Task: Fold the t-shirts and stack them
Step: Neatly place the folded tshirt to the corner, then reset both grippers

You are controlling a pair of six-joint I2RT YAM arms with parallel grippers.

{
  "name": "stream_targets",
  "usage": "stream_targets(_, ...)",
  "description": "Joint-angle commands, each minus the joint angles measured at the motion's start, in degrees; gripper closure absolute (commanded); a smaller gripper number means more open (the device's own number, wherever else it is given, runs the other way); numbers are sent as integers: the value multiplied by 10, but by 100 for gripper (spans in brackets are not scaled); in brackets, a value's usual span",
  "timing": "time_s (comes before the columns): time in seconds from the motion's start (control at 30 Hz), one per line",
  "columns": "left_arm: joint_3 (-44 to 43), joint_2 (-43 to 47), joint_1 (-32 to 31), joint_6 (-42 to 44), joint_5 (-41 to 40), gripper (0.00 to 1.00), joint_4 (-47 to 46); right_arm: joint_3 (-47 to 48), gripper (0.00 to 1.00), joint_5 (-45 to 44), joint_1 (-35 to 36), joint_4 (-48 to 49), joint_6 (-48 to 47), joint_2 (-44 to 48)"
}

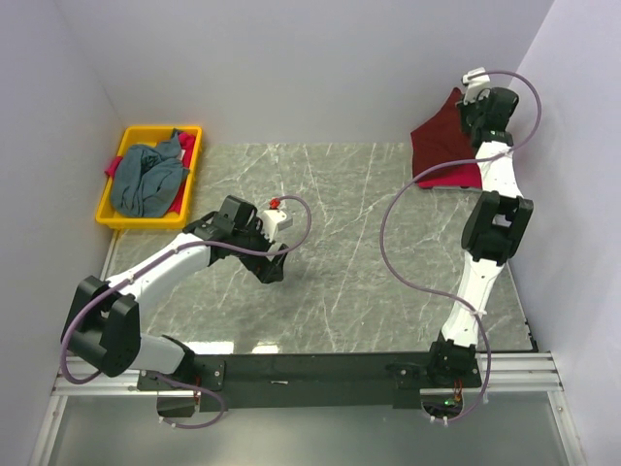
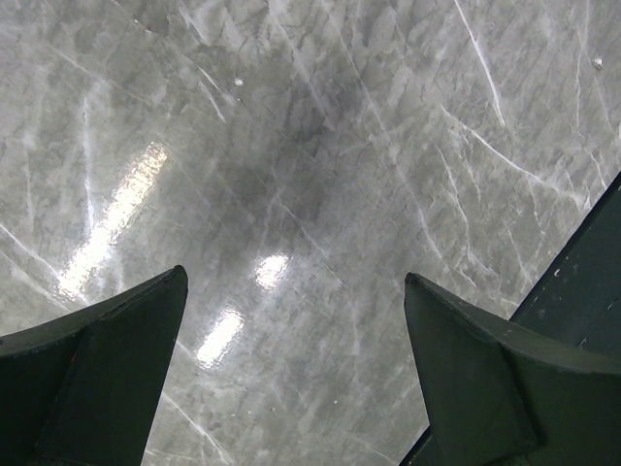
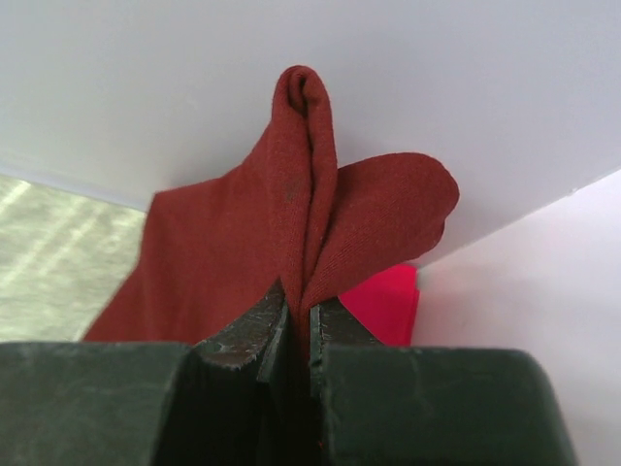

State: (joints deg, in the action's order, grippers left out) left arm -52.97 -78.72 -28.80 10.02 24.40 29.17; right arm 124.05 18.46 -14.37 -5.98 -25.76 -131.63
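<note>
Right gripper: clenched on a fold of the maroon shirt, held up at the far right corner.
Pink shirt: lay beneath it on the surface; I couldn't tell if it was folded.
Left gripper: released, empty, over bare surface.
Grey shirt: crumpled in the bin.
Progress: I judged it partway, with grey not yet started.

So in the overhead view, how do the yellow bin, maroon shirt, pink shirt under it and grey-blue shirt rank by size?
Largest: yellow bin.
Next: maroon shirt and grey-blue shirt look alike; one is lifted, one crumpled, so unranked.
Smallest: pink shirt; only a strip shows.
</note>
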Motion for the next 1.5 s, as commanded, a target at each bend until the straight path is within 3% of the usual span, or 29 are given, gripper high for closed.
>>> stream_targets(0.0,-24,-4,2,9,17,1,5,20,95,-19,-9,58,-32,-10)
stream_targets(0.07,-24,-5,2,9,21,1,6,29,78,-30,-10,57,-32,-21)
stream_targets(0.1,-27,-5,2,8,21,1,5,27,57,-44,-10,78,-29,-23)
stream_targets(0.2,-33,-8,2,4,23,1,9,14,39,-67,-10,106,-19,-19)
stream_targets(0.3,-33,-8,4,3,26,0,10,14,31,-79,-10,107,-9,-14)
stream_targets(0.63,-23,19,30,-26,51,1,-3,-6,24,-56,-8,38,61,49)
stream_targets(0.7,-23,31,47,-42,64,0,-10,-20,23,-37,-5,2,81,70)
stream_targets(0.77,-27,43,67,-58,82,0,-17,-41,14,-25,5,-45,105,104)
stream_targets(1.07,-110,30,173,-132,100,1,-40,-107,10,60,47,-283,189,274)
stream_targets(1.23,-144,-22,233,-132,106,1,-18,-261,10,100,68,-337,201,412)
stream_targets(1.37,-120,-38,270,-139,130,0,-15,-433,10,110,91,-302,222,527)
stream_targets(1.47,-86,-30,277,-122,105,1,-17,-556,9,97,123,-269,228,601)
